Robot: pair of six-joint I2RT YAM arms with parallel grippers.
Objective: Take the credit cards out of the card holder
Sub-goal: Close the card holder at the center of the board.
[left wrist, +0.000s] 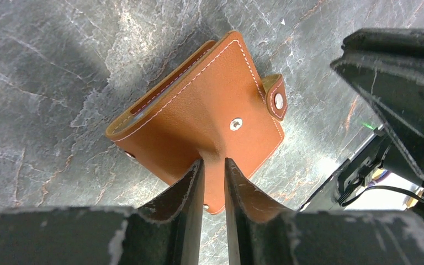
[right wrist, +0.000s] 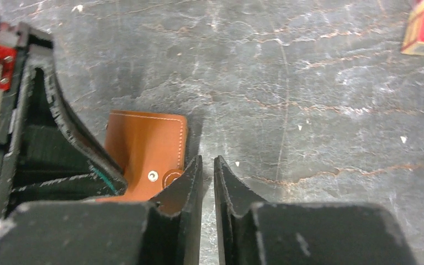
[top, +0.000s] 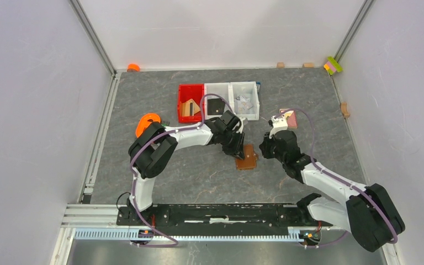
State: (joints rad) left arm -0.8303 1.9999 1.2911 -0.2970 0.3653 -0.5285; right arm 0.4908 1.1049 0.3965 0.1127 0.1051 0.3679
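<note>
Right, bins first: red bin (top: 180,102) at 11 o'clock of the card holder (top: 247,157) holds brown wooden-looking pieces; the white bin (top: 218,85) beside it holds a black square (top: 216,106). Grey marbled desk (top: 199,176), white walls. Holder lies folded mid-desk. My left claw (left wrist: 214,163) pinches a ridge of its cover, seen best by the left wrist. My right claw (right wrist: 208,160), barely parted and empty, sits at about its 3 o'clock.

1. Desk (top: 143,99): grey, marbled surface.
2. Far centre: red bin (top: 190,88) and two white bins (top: 217,88) in one touching row.
3. Left: orange ring (top: 148,120).
4. Far right corner: coloured blocks (top: 333,65).
5. Right: pink-red box (top: 291,118).
</note>
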